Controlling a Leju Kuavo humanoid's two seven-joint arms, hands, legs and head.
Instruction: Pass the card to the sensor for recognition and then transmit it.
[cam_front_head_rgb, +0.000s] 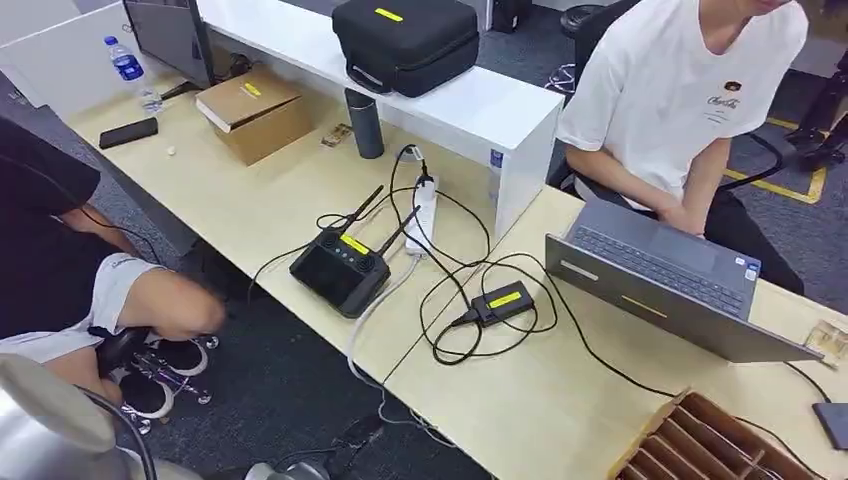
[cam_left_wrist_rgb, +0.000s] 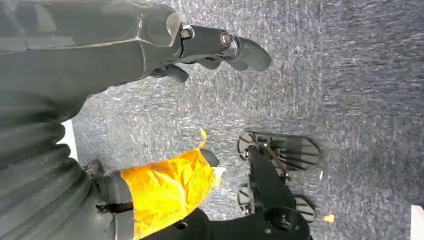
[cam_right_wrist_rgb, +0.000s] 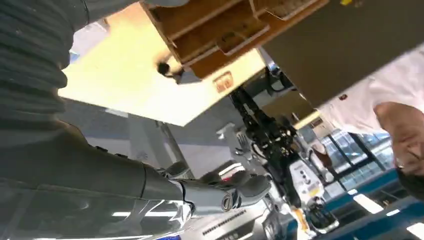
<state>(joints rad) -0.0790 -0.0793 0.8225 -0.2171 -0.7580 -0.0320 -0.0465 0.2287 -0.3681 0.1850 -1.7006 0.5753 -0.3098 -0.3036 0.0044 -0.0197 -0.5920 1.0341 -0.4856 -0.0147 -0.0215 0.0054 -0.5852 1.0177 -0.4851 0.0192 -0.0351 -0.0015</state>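
Left robot hand hangs over the carpet with fingers apart and nothing in them; right robot hand is likewise empty, low beside the tabletop, likely awaiting the start. No card is discernible; the sensor lies mid-frame, cabled for reach.

No legible text in any view. Person's white T-shirt carries a small dark chest emblem with script below; too small to read. Yellow stickers on the black case, cardboard box, black controller, small black box and laptop: markings unresolved. Water bottle has a blue label, unreadable. Orange tag on tabletop beside wooden rack: blurred.
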